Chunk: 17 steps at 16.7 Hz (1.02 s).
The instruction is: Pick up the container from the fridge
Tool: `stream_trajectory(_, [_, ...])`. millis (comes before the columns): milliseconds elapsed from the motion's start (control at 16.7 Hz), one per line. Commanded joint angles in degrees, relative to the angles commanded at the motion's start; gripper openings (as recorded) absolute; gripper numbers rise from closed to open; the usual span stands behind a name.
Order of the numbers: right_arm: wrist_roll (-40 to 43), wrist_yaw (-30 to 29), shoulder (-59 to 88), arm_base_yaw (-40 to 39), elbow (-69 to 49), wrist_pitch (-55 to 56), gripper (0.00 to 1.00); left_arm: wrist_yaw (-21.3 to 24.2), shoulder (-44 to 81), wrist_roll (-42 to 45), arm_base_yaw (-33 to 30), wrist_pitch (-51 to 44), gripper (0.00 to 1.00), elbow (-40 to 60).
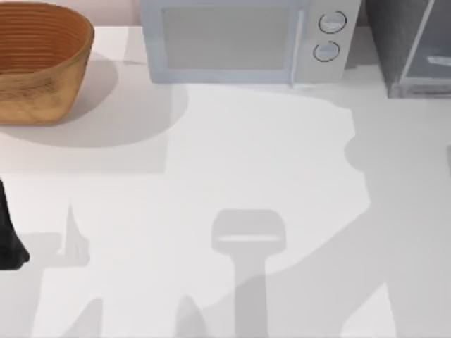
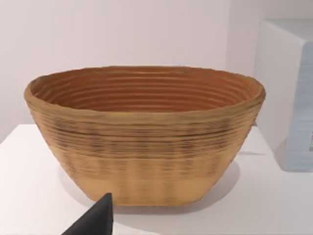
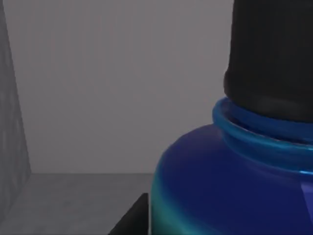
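basket (image 1: 39, 63): sitting at the table's (image 1: 232, 176) far left corner
microwave (image 1: 243, 39): standing mid far edge (right of basket)
fridge (image 1: 412, 49): occupying far right corner
container (image 3: 234, 176): sitting inside fridge

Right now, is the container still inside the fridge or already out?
Inside. The right wrist view shows the container upright, black cap on top, standing on the fridge's dark grey floor with grey walls behind and beside it.

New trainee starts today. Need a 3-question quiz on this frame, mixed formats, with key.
1. True or false: the basket stands at the table's left, beside the microwave.
2. What colour is the container's cap in the right wrist view? A) white B) black C) red
3. Fill in: in that view the container stands close to the camera against dark ___ walls, inside the fridge.

Key: 1 true; 2 B; 3 grey.
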<state>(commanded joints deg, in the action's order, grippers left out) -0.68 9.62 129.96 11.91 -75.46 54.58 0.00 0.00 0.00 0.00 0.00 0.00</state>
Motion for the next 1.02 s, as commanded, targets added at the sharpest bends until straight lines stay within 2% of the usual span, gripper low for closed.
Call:
stream_trajectory(180, [-0.02,0.05,-2.49,0.00,-0.54,-2.92,0.00,0.00,0.00,0.00,0.00,0.00,1.00,0.00])
stream_trajectory(540, [-0.12,0.48,-4.06,0.11,1.88,-1.68,0.00,0.00,0.00,0.00,0.00,0.00,1.00,0.00])
stream_trajectory(1020, [-0.25,2.74,-16.26,2.44,24.22,7.08,0.00,0.00,0.00,0.00,0.00,0.00,1.00,0.00])
